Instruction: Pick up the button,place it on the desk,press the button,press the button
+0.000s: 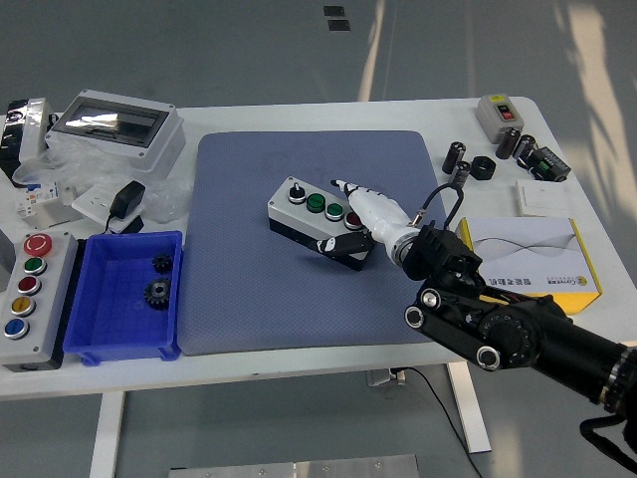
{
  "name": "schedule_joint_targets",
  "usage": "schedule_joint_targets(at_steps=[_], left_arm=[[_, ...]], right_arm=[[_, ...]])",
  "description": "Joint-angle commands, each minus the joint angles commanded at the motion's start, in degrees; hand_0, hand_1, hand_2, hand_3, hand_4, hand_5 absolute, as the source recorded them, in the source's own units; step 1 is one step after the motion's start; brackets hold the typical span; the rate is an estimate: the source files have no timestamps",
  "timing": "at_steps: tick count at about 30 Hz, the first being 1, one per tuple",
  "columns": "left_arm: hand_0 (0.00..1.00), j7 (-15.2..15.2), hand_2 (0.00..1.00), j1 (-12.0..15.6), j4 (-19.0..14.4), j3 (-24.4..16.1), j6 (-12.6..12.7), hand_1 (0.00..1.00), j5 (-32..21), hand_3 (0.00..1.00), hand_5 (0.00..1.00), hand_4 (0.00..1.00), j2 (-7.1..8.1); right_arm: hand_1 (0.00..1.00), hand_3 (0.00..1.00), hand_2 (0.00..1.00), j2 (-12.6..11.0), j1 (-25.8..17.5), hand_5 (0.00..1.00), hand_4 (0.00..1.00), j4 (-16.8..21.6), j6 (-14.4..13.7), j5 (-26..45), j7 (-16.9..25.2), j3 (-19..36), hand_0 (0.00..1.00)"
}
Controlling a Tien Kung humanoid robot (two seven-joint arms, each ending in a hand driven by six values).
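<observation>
Right hand: your right hand (350, 221) reaches in from the lower right and lies over the right end of the button box (314, 214). A white forefinger points up and left, its tip just beside the green buttons (324, 207); the dark thumb lies along the box's near edge (you cannot tell from here how firmly, if at all, the remaining fingers close on it).
Button box: a grey box with a black base, lying askew near the middle of the blue mat (249, 279). You can see a black knob (295, 192) at its left end, then two green buttons, then a red one mostly in view beside the hand.
Left arm: out of your view.
Mat: it covers the middle of the white table (299, 373).
Left side: a blue bin (90, 334) holds two black gears (158, 279). Just beside it sits a tall grey control station (28, 289) with red, green, red, yellow and blue buttons in a column.
Far left: a grey enclosure with a clear lid (114, 124) stands among plastic bags, with a black power adapter (126, 204) in front of it.
Right side: a yellow and white carton (532, 261) lies by the arm. Beyond it are small black cylindrical parts (473, 161), a white plate (544, 197) and a grey switch box (501, 114) with red and black buttons.
</observation>
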Motion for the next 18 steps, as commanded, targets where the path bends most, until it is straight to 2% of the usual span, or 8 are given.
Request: schedule_joint_targets(at_steps=[6,11,12,17,18], left_arm=[[0.641,-0.05,0.552,-0.45,0.00,-0.31,-0.10,0.604,0.71,0.601,0.207,0.620,0.12],[0.641,0.02,0.552,-0.48,0.00,-0.33,-0.16,0.604,0.94,0.601,0.207,0.620,0.00],[0.641,0.06,0.551,-0.44,0.00,-0.33,-0.15,0.604,0.95,0.601,0.207,0.620,-0.04],[0.641,0.20,0.551,-0.21,0.00,-0.30,-0.11,0.604,0.91,0.601,0.207,0.620,-0.27],[0.641,0.18,0.551,-0.16,0.00,-0.26,-0.09,0.605,0.83,0.599,0.207,0.618,-0.34]], right_arm=[[0.998,0.998,0.998,0.41,0.60,0.487,0.998,-1.83,-0.19,-1.04,-1.53,-1.19,0.998],[0.998,0.998,0.998,0.68,0.71,0.487,0.998,-2.32,-1.52,-1.14,-2.02,-2.49,0.998],[0.965,0.998,0.998,0.71,0.72,0.479,0.998,-2.40,-1.80,-1.03,-1.99,-2.71,0.869],[0.965,0.998,0.998,0.88,0.65,0.479,0.998,-2.72,-3.88,-0.55,-1.58,-3.79,0.869],[0.803,0.998,0.879,0.91,0.62,0.480,0.998,-2.77,-4.33,-0.49,-1.46,-4.05,0.613]])
